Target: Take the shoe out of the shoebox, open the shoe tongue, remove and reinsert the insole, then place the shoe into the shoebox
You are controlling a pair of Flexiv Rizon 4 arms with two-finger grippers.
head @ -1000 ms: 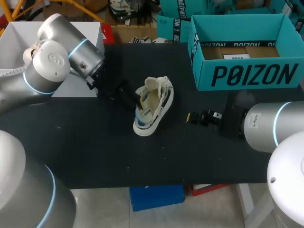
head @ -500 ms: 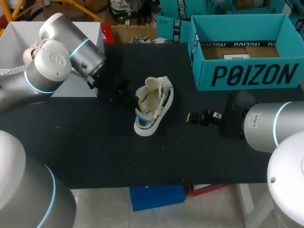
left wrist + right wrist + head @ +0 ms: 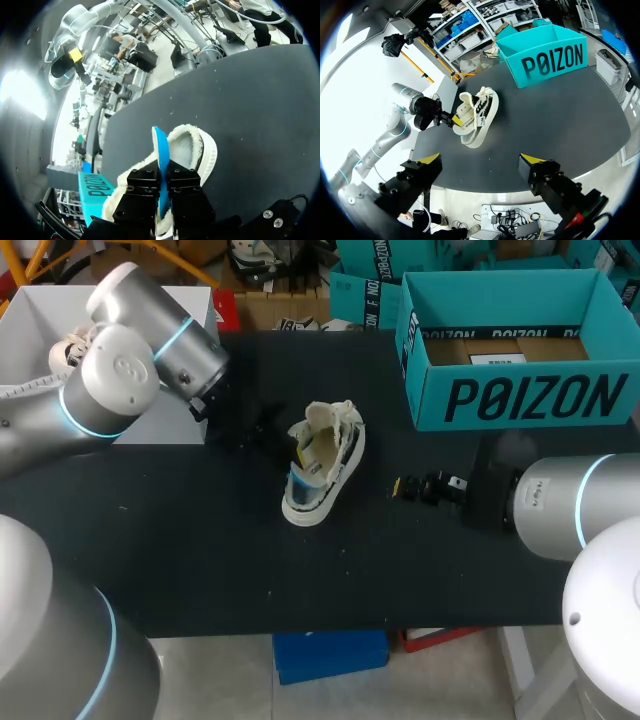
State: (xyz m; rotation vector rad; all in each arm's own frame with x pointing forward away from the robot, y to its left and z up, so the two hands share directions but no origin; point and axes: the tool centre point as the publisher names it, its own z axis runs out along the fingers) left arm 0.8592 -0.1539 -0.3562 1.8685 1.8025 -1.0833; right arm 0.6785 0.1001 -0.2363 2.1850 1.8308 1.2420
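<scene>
The cream, fleece-lined low sneaker with dark side markings (image 3: 323, 470) sits on its sole near the middle of the black table top (image 3: 200, 560), outside the box, with its heel end toward 6 o'clock and its toe toward 12 o'clock. Its opening is spread wide and the pale lining shows. A thin blue insole (image 3: 159, 147) stands on edge in the opening, partly raised above the collar, with its lower part hidden between the fingers.

My left gripper (image 3: 163, 176) comes to the shoe from about 10 o'clock and is clamped on that insole, one black finger pressed against each face. In the head view this gripper (image 3: 283, 443) is dark against the table and meets the shoe's near rim.

My right gripper (image 3: 480, 160) is held well above the table at about 3 o'clock from the shoe, well apart from it. Its yellow-tipped fingers (image 3: 428, 159) are spread wide with nothing between them.

The teal cardboard shoebox with black lettering (image 3: 520, 400) stands open at about 2 o'clock from the shoe, at the table's far right, with brown cardboard showing inside.
</scene>
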